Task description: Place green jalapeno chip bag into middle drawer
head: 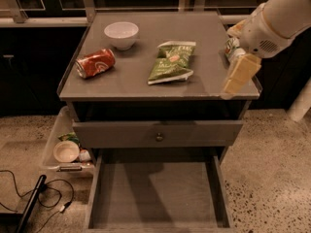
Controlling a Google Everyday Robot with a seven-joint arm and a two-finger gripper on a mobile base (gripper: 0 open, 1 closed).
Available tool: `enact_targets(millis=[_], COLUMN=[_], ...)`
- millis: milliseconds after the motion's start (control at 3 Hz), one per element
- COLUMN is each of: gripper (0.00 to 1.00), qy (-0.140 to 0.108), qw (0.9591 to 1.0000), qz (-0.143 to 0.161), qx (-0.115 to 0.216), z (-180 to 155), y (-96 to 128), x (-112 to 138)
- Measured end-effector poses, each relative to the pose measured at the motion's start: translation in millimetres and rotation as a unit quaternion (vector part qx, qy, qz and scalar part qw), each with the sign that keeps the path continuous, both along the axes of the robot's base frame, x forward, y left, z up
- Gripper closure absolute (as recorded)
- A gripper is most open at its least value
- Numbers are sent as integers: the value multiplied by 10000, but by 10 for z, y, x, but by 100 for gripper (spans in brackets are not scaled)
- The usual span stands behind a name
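The green jalapeno chip bag (171,62) lies flat near the middle of the grey cabinet top (131,84). The middle drawer (155,193) is pulled out below, and its bare grey floor holds nothing. My gripper (239,75) hangs from the white arm (277,18) over the right front corner of the cabinet top. It is to the right of the bag, apart from it, and holds nothing that I can see.
A red soda can (95,63) lies on its side at the left and a white bowl (121,34) stands at the back left. A green-and-white can (232,47) is partly hidden behind the arm. The drawer front with a knob (158,134) is closed. A plastic bin (63,147) and cables (43,198) are on the floor at the left.
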State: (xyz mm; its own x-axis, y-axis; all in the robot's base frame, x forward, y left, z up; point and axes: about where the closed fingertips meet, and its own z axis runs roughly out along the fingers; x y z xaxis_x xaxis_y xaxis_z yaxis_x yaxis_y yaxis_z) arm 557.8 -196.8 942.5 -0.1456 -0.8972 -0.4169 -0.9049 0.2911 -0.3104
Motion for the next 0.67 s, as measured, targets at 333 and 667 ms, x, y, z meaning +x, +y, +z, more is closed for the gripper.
enact_targets(millis=[333, 667], gripper=[0, 0], qy=[-307, -307], qw=[9949, 9949], qz=[-53, -52], qx=[956, 955], z=[-105, -105], y=[146, 146], x=[525, 525])
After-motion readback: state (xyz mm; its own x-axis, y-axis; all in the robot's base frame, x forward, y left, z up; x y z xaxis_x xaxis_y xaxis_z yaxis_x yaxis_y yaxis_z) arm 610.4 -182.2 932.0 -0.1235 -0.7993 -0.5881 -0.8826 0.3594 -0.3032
